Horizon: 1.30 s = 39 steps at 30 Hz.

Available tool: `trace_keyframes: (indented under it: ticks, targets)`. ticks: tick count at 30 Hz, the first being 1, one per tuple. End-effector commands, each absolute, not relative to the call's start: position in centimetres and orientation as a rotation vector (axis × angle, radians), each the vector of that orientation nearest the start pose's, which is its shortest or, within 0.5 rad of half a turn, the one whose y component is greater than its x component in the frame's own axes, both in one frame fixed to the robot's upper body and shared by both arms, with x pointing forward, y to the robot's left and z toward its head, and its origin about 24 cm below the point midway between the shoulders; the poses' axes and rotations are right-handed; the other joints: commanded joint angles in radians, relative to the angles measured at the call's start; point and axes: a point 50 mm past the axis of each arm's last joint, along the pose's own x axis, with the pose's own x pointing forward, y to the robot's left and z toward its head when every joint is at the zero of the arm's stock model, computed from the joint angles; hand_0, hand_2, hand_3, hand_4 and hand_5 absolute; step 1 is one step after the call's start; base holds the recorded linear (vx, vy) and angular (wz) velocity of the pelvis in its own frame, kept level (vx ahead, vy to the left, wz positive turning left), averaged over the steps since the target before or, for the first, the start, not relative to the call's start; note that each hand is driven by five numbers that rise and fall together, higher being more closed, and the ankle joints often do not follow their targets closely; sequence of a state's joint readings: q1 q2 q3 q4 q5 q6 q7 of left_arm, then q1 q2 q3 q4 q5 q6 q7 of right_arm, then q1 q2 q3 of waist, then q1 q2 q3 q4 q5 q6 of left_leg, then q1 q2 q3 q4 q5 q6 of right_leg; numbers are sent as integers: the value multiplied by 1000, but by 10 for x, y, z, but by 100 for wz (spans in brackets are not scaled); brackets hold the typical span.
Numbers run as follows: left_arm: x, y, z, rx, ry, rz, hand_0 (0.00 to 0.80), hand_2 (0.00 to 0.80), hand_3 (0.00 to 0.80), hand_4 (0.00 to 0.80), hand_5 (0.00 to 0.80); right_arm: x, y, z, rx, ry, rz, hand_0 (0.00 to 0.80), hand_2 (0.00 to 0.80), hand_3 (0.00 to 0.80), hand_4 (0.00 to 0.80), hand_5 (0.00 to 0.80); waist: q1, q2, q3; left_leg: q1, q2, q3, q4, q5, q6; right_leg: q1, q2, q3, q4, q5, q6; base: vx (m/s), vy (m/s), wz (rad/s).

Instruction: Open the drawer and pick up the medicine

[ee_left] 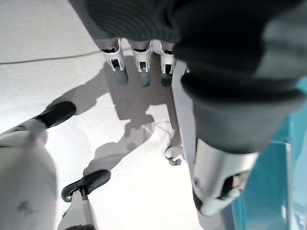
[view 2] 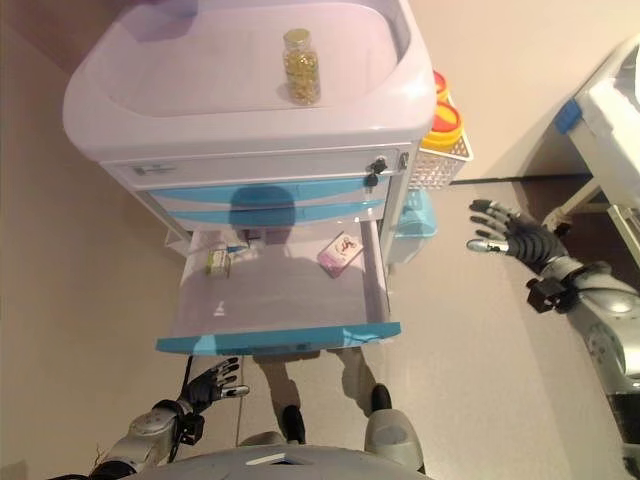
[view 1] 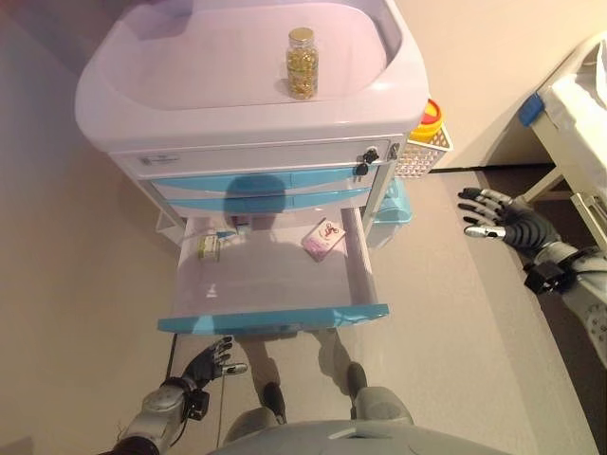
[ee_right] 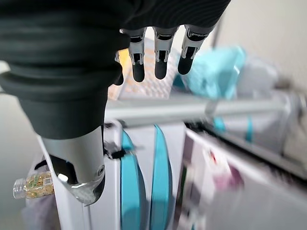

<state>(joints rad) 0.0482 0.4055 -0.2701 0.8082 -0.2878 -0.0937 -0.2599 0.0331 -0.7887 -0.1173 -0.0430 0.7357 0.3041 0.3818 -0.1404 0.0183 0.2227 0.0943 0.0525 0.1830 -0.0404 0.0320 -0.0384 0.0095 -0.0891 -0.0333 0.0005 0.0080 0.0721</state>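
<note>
The bottom drawer [view 1: 275, 318] of a white and blue medical cart [view 1: 256, 142] stands pulled out. Inside it lie a pink and white medicine box [view 1: 323, 238] at the back right and a small green and white box [view 1: 209, 248] at the back left. A clear bottle of yellow capsules [view 1: 302, 63] stands upright on the cart top. My left hand [view 1: 211, 360] hangs open below the drawer's front edge, holding nothing. My right hand [view 1: 498, 217] floats open to the right of the cart, fingers spread toward it, well apart from the drawer.
A white mesh basket [view 1: 422, 152] with a yellow container [view 1: 431, 116] hangs on the cart's right side, a light blue bin [view 1: 391, 207] below it. A bed frame [view 1: 574, 114] stands at the far right.
</note>
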Motion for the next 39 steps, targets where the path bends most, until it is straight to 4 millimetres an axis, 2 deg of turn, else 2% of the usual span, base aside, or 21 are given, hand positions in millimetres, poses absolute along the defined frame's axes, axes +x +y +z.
trace_keyframes:
  ticks: [1, 6, 12, 14, 19, 21, 22, 27, 29, 34, 39]
  targets:
    - [179, 241, -98, 221, 730, -253, 0, 0, 0, 0, 0, 239, -250, 88, 126, 175, 478, 0, 0, 0, 0, 0, -4, -30, -11, -74, 22, -16, 152, -86, -32, -72, -46, 2, 90, 9, 91, -47, -13, -16]
    - [198, 255, -85, 271, 681, -218, 0, 0, 0, 0, 0, 228, -230, 63, 160, 233, 634, 0, 0, 0, 0, 0, -44, -15, 38, -97, 22, 16, 178, -86, -30, -111, -46, 32, 106, 15, 93, -85, 44, -19]
    - [215, 276, -71, 270, 634, -145, 0, 0, 0, 0, 0, 210, -217, 39, 342, 321, 827, 0, 0, 0, 0, 0, -93, -5, 87, -119, 13, 52, 209, -95, -28, -147, -51, 75, 115, 25, 93, -36, 85, -36]
    - [217, 279, -69, 272, 629, -136, 0, 0, 0, 0, 0, 207, -216, 34, 359, 340, 847, 0, 0, 0, 0, 0, -98, -4, 93, -123, 11, 55, 214, -96, -29, -152, -52, 79, 116, 27, 93, -21, 62, -23]
    - [240, 290, -51, 271, 573, -91, 0, 0, 0, 0, 0, 196, -215, 11, 451, 384, 885, 0, 0, 0, 0, 0, -129, 3, 142, -162, -3, 72, 261, -108, -24, -197, -57, 109, 129, 34, 89, -48, 96, -20]
    - [242, 290, -50, 272, 569, -88, 0, 0, 0, 0, 0, 196, -215, 10, 464, 384, 878, 0, 0, 0, 0, 0, -130, 3, 145, -165, -4, 73, 264, -109, -24, -200, -57, 111, 130, 35, 89, -46, 66, -14]
    - [253, 295, -40, 256, 537, -59, 0, 0, 0, 0, 0, 192, -218, -1, 504, 397, 868, 0, 0, 0, 0, 0, -145, 4, 172, -187, -8, 82, 287, -114, -21, -226, -58, 125, 134, 42, 86, -68, 98, -7]
    - [271, 309, -18, 254, 496, -7, 0, 0, 0, 0, 0, 182, -222, -17, 506, 453, 837, 0, 0, 0, 0, 0, -157, -6, 202, -216, -11, 93, 320, -121, -16, -248, -56, 143, 137, 51, 81, -38, 52, -22]
    - [281, 318, -2, 253, 472, 20, 0, 0, 0, 0, 0, 178, -222, -23, 512, 458, 828, 0, 0, 0, 0, 0, -159, -14, 217, -233, -10, 94, 336, -124, -13, -259, -53, 149, 142, 53, 79, -54, -7, -5]
    - [300, 338, 34, 284, 417, 70, 0, 0, 0, 0, 0, 177, -213, -27, 533, 433, 811, 0, 0, 0, 0, 0, -161, -35, 246, -269, -5, 95, 364, -128, -9, -285, -44, 154, 150, 60, 72, -64, -26, 1]
    - [310, 351, 63, 311, 369, 91, 0, 0, 0, 0, 0, 175, -210, -29, 544, 406, 784, 0, 0, 0, 0, 0, -162, -44, 270, -290, 4, 101, 385, -132, -7, -294, -38, 159, 148, 66, 68, -23, -2, 2]
